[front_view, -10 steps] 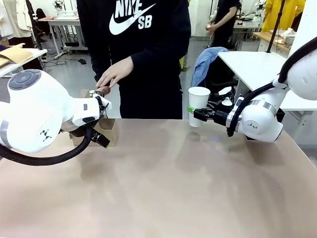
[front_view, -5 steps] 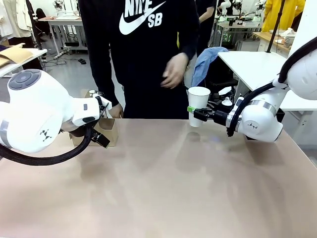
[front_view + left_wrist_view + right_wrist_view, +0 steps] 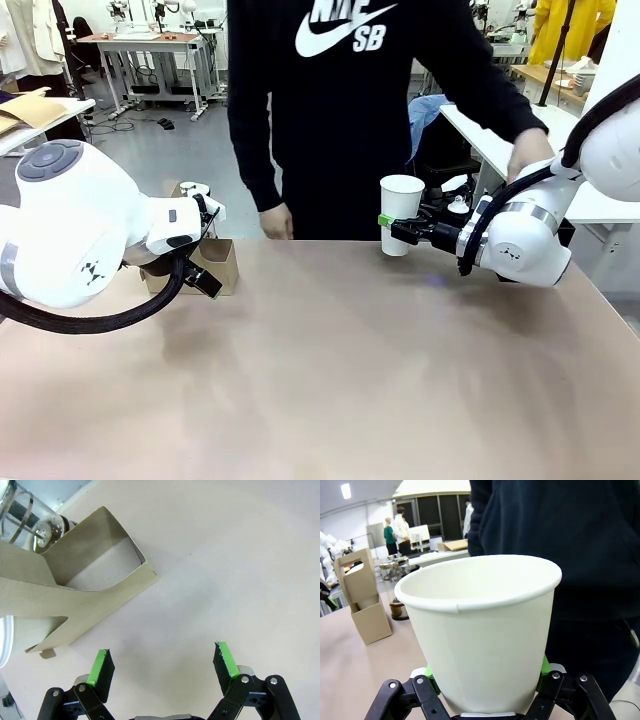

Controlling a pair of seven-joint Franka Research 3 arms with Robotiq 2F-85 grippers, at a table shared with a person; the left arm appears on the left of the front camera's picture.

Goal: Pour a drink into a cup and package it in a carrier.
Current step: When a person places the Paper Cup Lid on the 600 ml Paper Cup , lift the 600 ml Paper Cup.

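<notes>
Grips cup [image 3: 402, 205] with right gripper [image 3: 392, 226], right of centre in front view, pads [image 3: 384, 219] on its lower wall: plain white, tapered, upright, mouth open. Holds left gripper [image 3: 164, 659] wide open over bare table [image 3: 225, 555]; brown cardboard carrier [image 3: 95, 587] sits upper left in wrist view, clear of that gripper, press [image 3: 30, 520] behind it.

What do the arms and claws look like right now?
Both arms are glossy white with rounded shells and a small dark logo. The left arm has a grey round cap and a black cable looping under it; the right arm has a silver wrist ring and a black cable. The left claw and right claw are black, bolted linkages with green pads.
</notes>
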